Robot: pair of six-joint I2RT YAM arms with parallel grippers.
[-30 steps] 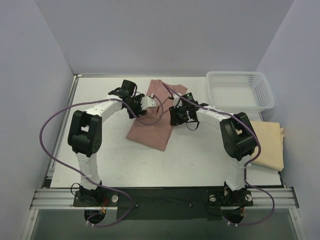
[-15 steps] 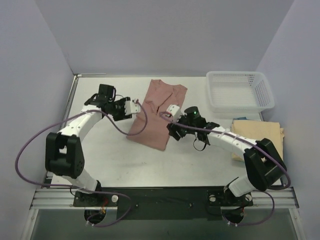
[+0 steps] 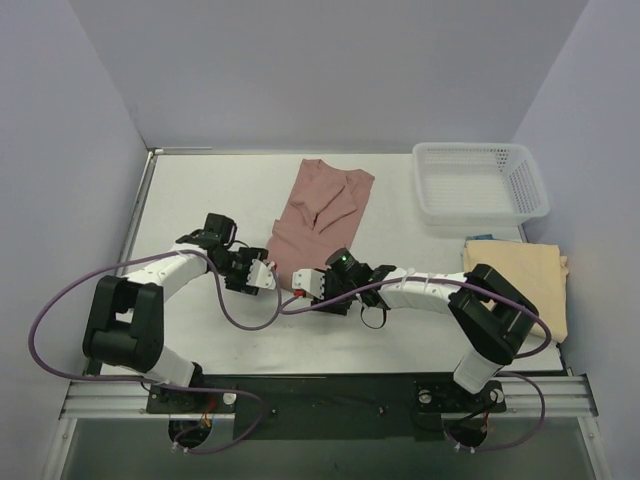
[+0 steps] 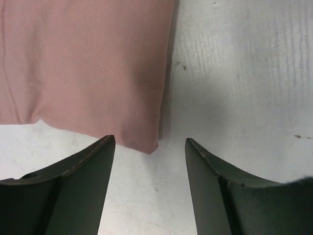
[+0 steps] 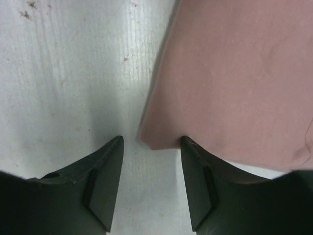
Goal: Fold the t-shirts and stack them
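The dusty pink-brown t-shirt [image 3: 318,205] lies folded into a long strip in the middle of the table. My left gripper [image 3: 266,277] is open and empty at its near left corner. In the left wrist view, that shirt corner [image 4: 146,139] lies just ahead of the gap, and the gripper [image 4: 150,147] is low over the table. My right gripper [image 3: 303,283] is open and empty at the near right corner. In the right wrist view, the pink cloth [image 5: 234,83] reaches the right fingertip [image 5: 188,147] of the gripper [image 5: 151,143]. The pale tan-yellow t-shirt [image 3: 535,285] lies folded at the right edge.
A white mesh basket [image 3: 482,180] stands at the back right, just behind the tan shirt. Purple cables loop from both arms over the near table. Grey walls close in the left, back and right sides.
Both arms have swung from beside the middle of the pink shirt down to its near edge. The two grippers now sit close together at its near corners. The shirt has not moved.
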